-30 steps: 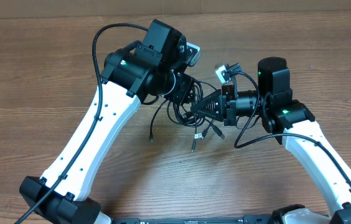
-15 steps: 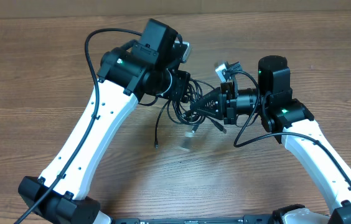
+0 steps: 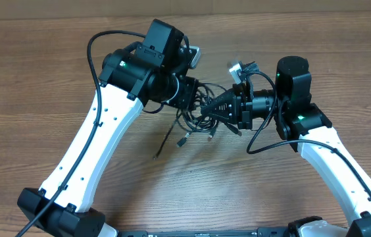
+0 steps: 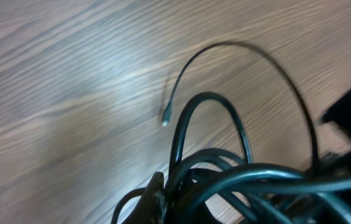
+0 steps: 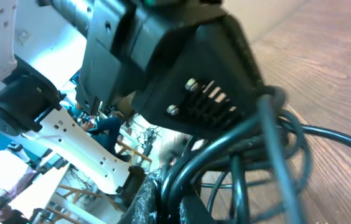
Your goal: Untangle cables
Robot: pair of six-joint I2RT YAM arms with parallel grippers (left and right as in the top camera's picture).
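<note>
The cables (image 3: 195, 118) are a knot of thin black cords hanging between my two grippers, above the wooden table (image 3: 34, 79). My left gripper (image 3: 197, 99) is shut on the knot's left upper side. From the right, my right gripper (image 3: 208, 113) is shut on the same knot. Two loose ends dangle down left, one with a silvery plug (image 3: 181, 140). In the left wrist view, black loops (image 4: 225, 168) crowd my left gripper (image 4: 169, 202), and a thin cord arcs to a small plug (image 4: 165, 121). In the right wrist view, several cords (image 5: 238, 168) pass through my right gripper (image 5: 172, 202).
The left arm's black wrist housing (image 5: 182, 81) fills the upper right wrist view, very close to the right gripper. Thick black arm cables (image 3: 97, 59) loop beside each arm. Bare wood (image 4: 70, 74) lies around and below the hanging knot.
The left arm has moved slightly to the left with the knot. The dangling plug ends have swung leftward. The right gripper has shifted only slightly.
</note>
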